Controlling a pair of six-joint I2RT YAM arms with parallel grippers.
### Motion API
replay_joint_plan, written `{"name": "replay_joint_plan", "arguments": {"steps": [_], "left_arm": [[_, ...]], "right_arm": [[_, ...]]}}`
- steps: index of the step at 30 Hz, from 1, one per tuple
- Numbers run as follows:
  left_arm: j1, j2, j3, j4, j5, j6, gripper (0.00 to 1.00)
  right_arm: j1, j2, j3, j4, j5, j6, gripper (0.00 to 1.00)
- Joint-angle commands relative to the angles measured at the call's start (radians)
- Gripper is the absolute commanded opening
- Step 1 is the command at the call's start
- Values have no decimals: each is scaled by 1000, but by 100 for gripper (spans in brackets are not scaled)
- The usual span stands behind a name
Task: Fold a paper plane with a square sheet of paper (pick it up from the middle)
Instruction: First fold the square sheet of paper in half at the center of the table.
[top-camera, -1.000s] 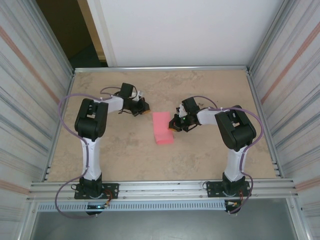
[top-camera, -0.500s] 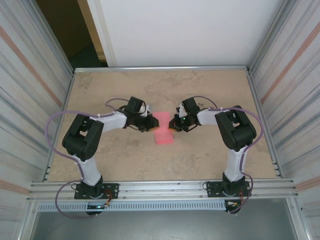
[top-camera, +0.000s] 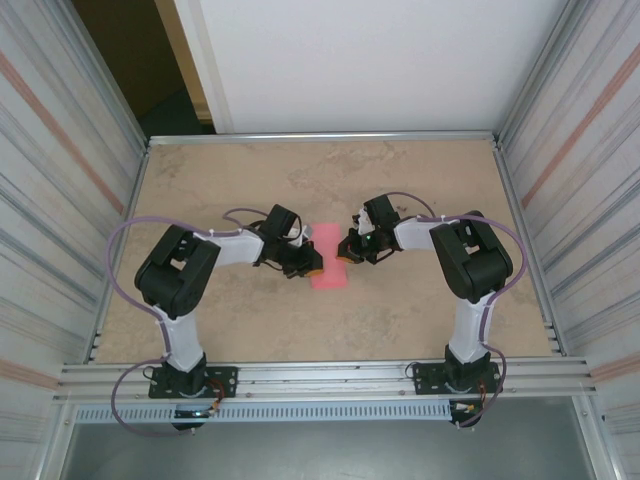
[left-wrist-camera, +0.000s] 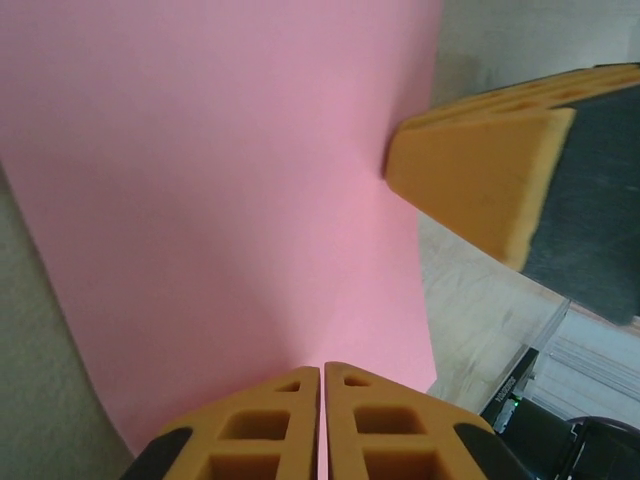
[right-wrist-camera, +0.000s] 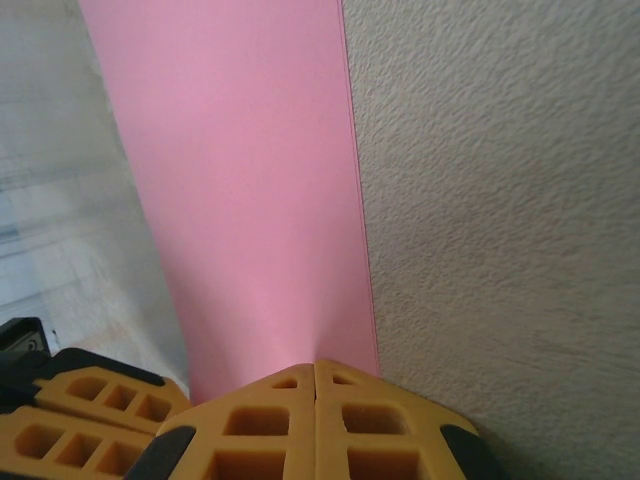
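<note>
The square sheet of paper (top-camera: 328, 262) is pink and lies mid-table as an upright rectangle. My left gripper (top-camera: 312, 266) is slightly open over its lower left part. In the left wrist view the sheet (left-wrist-camera: 220, 180) runs up from the nearly closed tips (left-wrist-camera: 323, 372), with a sliver of pink between them. My right gripper (top-camera: 343, 254) is shut on the right edge. In the right wrist view the paper (right-wrist-camera: 250, 180) puckers into the closed tips (right-wrist-camera: 315, 365). The two grippers face each other across the sheet. A paper plane is out of view.
The beige table (top-camera: 400, 320) is walled by corrugated metal panels left and right, with an aluminium rail along the near edge. A right gripper finger (left-wrist-camera: 470, 180) shows in the left wrist view, and the left gripper's fingers (right-wrist-camera: 90, 415) in the right wrist view.
My left arm swung right from beside the sheet to over its lower left part and its jaws opened slightly. The right arm and the sheet stayed put.
</note>
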Motion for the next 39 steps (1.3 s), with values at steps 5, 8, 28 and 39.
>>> {"name": "replay_joint_plan", "arguments": {"steps": [5, 8, 28, 39], "left_arm": [[46, -10, -49, -76, -28, 30, 10], [74, -27, -114, -62, -29, 30, 10], [-16, -40, 0, -84, -13, 6, 10], [25, -89, -119, -229, -97, 104, 9]], "right_arm": [[4, 134, -99, -263, 244, 11, 0], [3, 128, -98, -269, 245, 8, 0], [3, 136, -100, -263, 244, 12, 0], [-1, 133, -99, -261, 253, 21, 0]]}}
